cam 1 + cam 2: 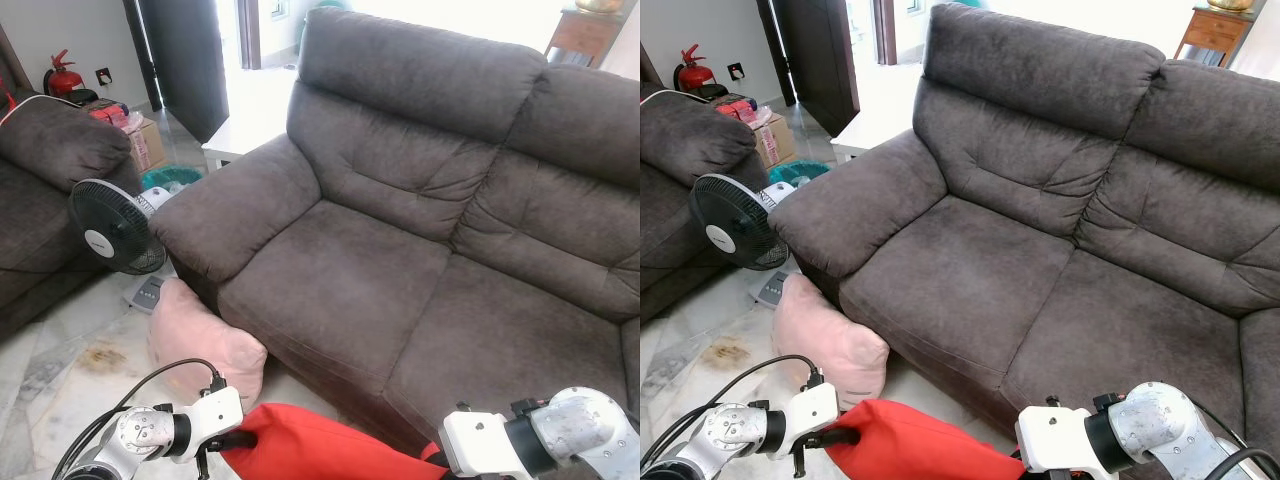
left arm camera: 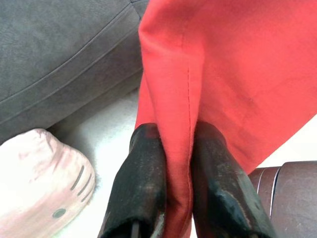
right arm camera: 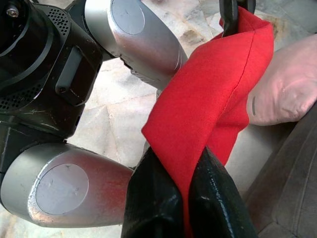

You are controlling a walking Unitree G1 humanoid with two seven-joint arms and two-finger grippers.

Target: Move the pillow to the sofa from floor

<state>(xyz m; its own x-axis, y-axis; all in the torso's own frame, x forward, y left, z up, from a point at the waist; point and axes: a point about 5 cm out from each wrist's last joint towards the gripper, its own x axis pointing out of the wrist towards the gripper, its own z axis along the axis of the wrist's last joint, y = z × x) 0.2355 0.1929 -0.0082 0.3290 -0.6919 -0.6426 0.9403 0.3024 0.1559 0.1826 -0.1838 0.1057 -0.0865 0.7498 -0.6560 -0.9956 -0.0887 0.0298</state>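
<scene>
A red pillow (image 1: 320,447) hangs low between my arms, just in front of the dark brown sofa (image 1: 400,260). My left gripper (image 2: 171,198) is shut on one edge of the red pillow (image 2: 218,79), its black fingers (image 2: 141,183) pinching the seam. My right gripper (image 3: 183,198) is shut on the opposite edge of the red pillow (image 3: 208,104). A pink pillow (image 1: 200,345) lies on the floor against the sofa's base, below its left armrest.
A black standing fan (image 1: 115,228) stands on the tiled floor left of the sofa. A second dark sofa (image 1: 45,170) is at far left, with a cardboard box (image 1: 148,142) and a red fire extinguisher (image 1: 62,78) behind it. A white low table (image 1: 235,135) sits behind the armrest.
</scene>
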